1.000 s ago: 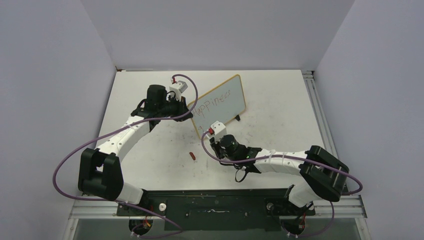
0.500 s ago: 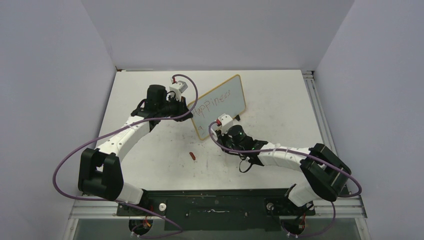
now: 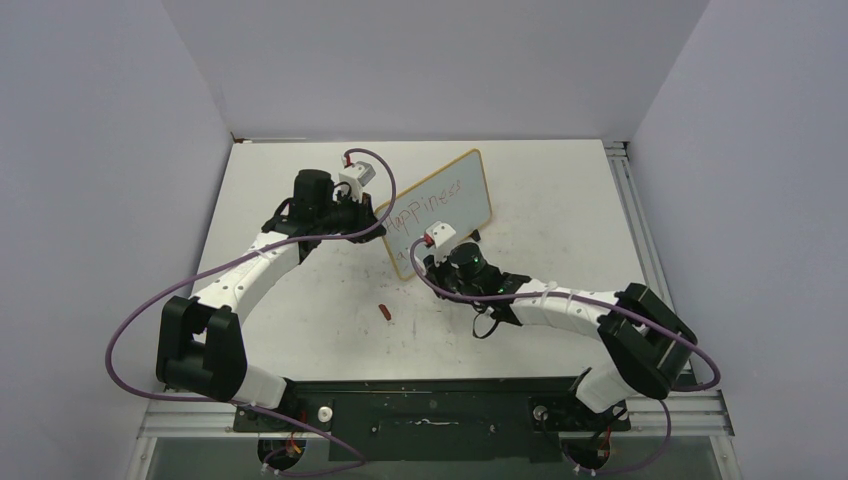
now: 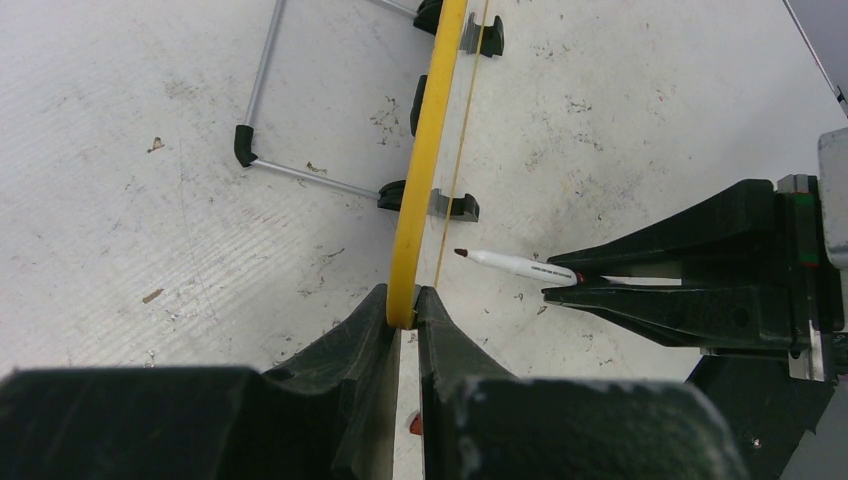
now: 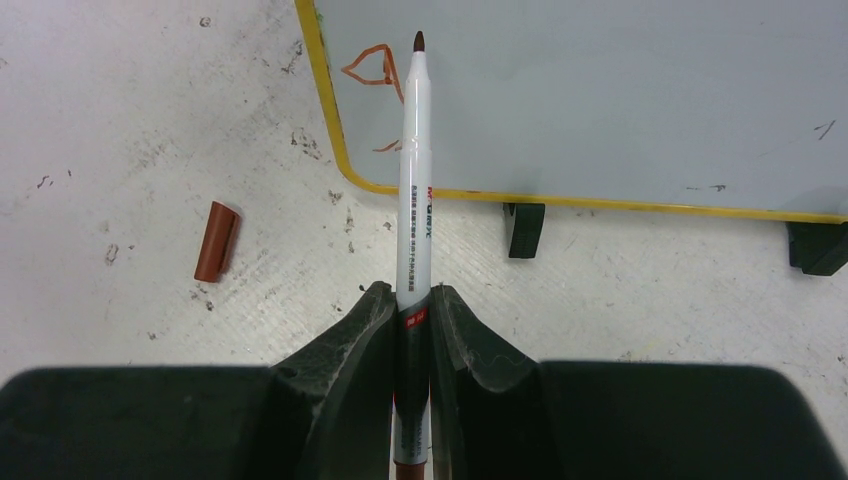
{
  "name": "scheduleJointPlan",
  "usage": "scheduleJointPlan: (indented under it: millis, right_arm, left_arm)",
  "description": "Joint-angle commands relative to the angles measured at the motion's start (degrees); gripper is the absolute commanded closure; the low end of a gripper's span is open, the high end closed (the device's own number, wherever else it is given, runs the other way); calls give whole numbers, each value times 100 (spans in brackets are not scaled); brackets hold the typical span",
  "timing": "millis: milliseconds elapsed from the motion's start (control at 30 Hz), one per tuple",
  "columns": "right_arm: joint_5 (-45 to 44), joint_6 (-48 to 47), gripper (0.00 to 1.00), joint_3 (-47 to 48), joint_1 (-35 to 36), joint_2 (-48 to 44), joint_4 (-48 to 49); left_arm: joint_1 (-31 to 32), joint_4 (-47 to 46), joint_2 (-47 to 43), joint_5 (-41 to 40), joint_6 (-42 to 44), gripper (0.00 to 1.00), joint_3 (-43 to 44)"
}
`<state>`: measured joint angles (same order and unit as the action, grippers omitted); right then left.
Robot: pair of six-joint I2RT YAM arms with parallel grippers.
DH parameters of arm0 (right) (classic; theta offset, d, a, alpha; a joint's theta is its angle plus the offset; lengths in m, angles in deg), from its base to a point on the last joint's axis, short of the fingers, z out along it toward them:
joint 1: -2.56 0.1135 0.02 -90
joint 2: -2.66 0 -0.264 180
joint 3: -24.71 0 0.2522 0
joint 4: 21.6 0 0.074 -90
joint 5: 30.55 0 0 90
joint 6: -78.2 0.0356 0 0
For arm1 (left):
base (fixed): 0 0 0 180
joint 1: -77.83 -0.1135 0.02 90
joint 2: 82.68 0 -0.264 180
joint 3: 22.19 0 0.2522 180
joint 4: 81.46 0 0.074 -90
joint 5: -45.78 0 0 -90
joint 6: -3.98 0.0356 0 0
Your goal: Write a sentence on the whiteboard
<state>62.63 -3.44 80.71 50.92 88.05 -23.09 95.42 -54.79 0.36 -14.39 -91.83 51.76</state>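
The whiteboard [image 3: 458, 220], glossy white in a yellow frame, stands tilted at the table's middle. The sentence [image 3: 430, 207] on it reads "Happiness" in red. My left gripper [image 3: 381, 226] is shut on the board's left end, with the yellow frame [image 4: 428, 130] pinched between its jaws [image 4: 403, 300]. My right gripper [image 5: 409, 295] is shut on a white marker [image 5: 413, 180]. The marker's tip sits over the board's [image 5: 600, 100] lower left corner, beside a short red stroke [image 5: 372, 65]. In the top view the right gripper [image 3: 430, 265] hovers at the board's near edge.
The marker's red cap [image 3: 386, 312] lies on the table left of the right arm, also in the right wrist view as the cap [image 5: 216, 241]. Black feet [image 5: 524, 229] and a wire stand [image 4: 262, 80] prop the board. A metal rail [image 3: 630, 200] runs along the table's right edge.
My right gripper has carried the marker up and to the right, towards the board's near edge, then slightly back left. The left gripper and the board have stayed still.
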Motion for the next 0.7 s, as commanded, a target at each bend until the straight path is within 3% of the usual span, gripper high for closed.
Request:
scheduleJointPlan:
  millis: [0,667]
  right_arm:
    - [65,-55,95,314,22,196,129]
    - [-300,188,95,407,-18,448,-83]
  left_arm:
    - [8,-84,-166,16,84,100,188]
    - [8,-71,-194,19,88,100,194]
